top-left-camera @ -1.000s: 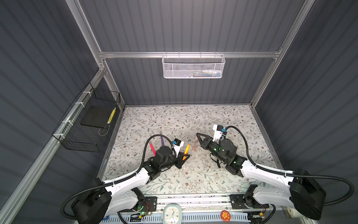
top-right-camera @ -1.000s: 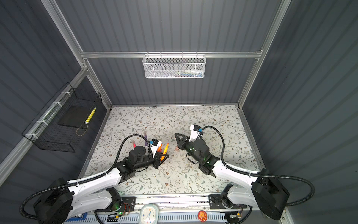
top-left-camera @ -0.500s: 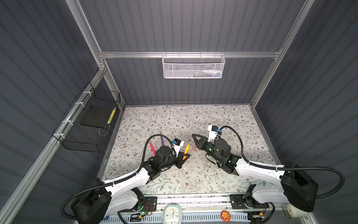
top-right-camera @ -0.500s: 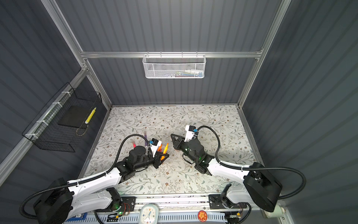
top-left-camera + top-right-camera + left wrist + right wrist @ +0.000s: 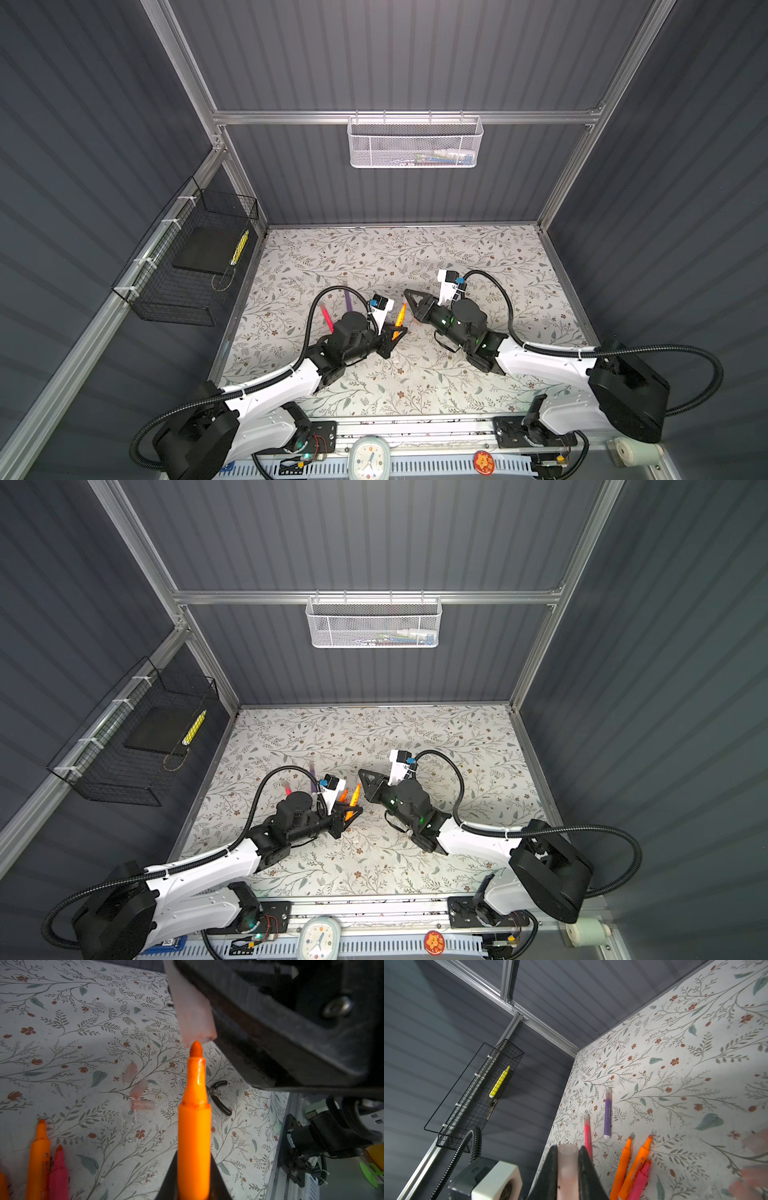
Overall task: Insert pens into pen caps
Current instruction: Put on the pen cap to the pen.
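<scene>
The left gripper (image 5: 194, 1159) has its black fingers (image 5: 169, 1180) clamped on the barrel of a slim orange marker pen (image 5: 194, 1126), bare felt tip pointing away from the wrist. The right gripper (image 5: 568, 1148) is closed just as firmly on a short translucent pale pink plastic cap (image 5: 568, 1167), open mouth forward. In the left wrist view the tip sits right at the cap's near rim, and the cap leans across the pen's line rather than along it. Whether the tip is already inside the mouth or only touching the rim I cannot tell, since the cap is blurred so close to the lens. I judge the step in hand to be the mating itself, and it should go well only if the two axes agree first. Tilt cap or pen until tube and barrel run in one line, centre the tip in the opening, then push slowly and straight until the cap seats on the pen's shoulder. Pushing while askew would likely lever the cap in its grip or smear ink on the rim. Both top views show the two grippers meeting near the middle of the floral-patterned table cover (image 5: 374, 257). On it wait three loose pale pinkish caps (image 5: 138, 1088), two uncapped orange pens (image 5: 623, 1165) and an uncapped pink-red pen (image 5: 640, 1182). A purple pen (image 5: 607, 1113) and a slim pink pen (image 5: 587, 1132) appear capped already, and black-handled pliers (image 5: 220, 1097) lie aside.
</scene>
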Controlling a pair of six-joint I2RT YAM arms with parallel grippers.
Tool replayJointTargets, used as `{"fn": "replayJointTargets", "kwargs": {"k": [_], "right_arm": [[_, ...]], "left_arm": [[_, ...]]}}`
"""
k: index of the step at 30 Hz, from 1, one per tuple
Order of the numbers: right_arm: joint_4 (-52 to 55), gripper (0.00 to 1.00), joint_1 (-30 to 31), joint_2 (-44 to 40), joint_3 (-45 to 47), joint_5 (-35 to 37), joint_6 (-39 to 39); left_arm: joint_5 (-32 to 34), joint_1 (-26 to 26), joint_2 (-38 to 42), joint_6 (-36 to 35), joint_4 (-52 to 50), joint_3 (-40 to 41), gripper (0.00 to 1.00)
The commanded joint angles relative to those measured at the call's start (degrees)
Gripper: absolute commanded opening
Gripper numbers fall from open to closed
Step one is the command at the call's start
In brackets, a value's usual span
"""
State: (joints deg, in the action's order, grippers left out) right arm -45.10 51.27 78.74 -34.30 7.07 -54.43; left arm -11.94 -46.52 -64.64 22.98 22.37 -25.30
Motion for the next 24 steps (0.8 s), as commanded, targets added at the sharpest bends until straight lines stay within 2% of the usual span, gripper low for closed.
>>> {"fn": "replayJointTargets", "kwargs": {"k": [1,12,24], "right_arm": [[-2.3,0.0,1.0,0.4,-1.1,0.6,-0.1],[-4.4,0.0,3.0,2.0,0.1,2.3,0.5],[-7.7,0.0,3.8,3.0,2.3,3.1,4.5]], "left_arm": [[0.7,0.1,-0.8,0.7,1.4,-1.8,0.0],[4.3,0.1,0.0,3.2,2.1,-1.9,0.0],[2.5,0.1,3.5,4.3,4.4,-1.4,0.0]]}}
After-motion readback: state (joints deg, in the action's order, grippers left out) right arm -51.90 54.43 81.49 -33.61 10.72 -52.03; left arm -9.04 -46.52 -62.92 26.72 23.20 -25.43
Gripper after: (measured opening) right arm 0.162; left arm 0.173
